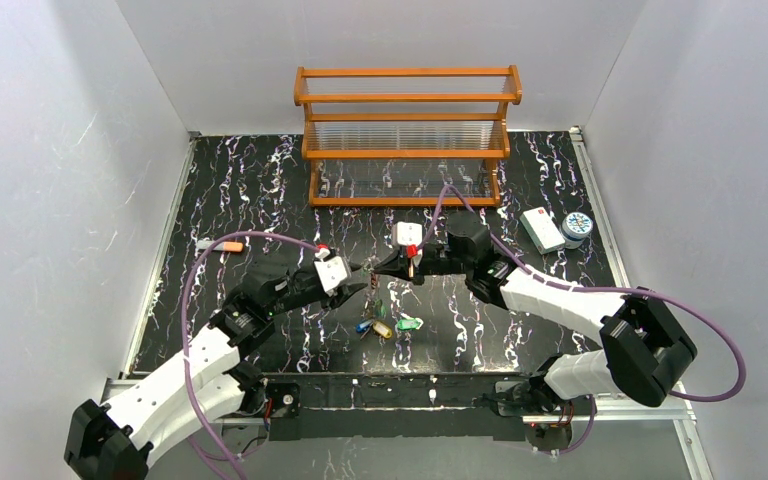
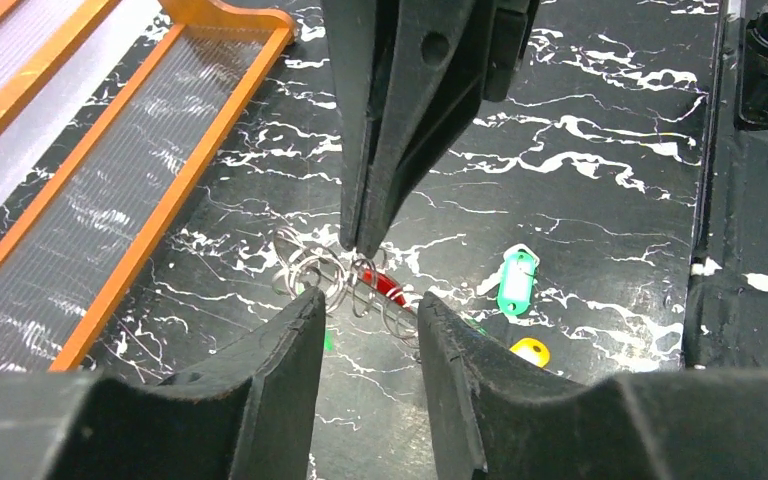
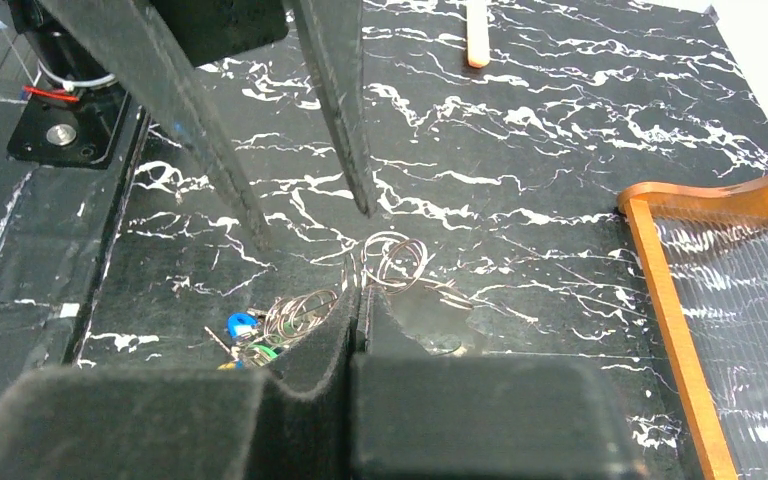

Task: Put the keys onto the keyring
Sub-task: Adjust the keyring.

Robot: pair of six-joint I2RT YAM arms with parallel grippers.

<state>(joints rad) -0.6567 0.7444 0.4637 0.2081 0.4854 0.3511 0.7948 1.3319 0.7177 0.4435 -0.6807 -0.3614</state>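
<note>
At centre frame my arms meet tip to tip: right gripper (image 3: pixel 358 300) clamped on the thin silver wire keyring (image 3: pixel 396 262), left gripper (image 2: pixel 370 308) spread apart, flanking its loops.

Lighting's bright and even, only faint shadows on my desk (image 1: pixel 260 180). Wrist shots are sharp mid-frame, but my own fingers (image 2: pixel 260 400) up close go soft and dark.

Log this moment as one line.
left tool: open, near keyring | right tool: shut on keyring | green-tagged key: loose on table
</note>
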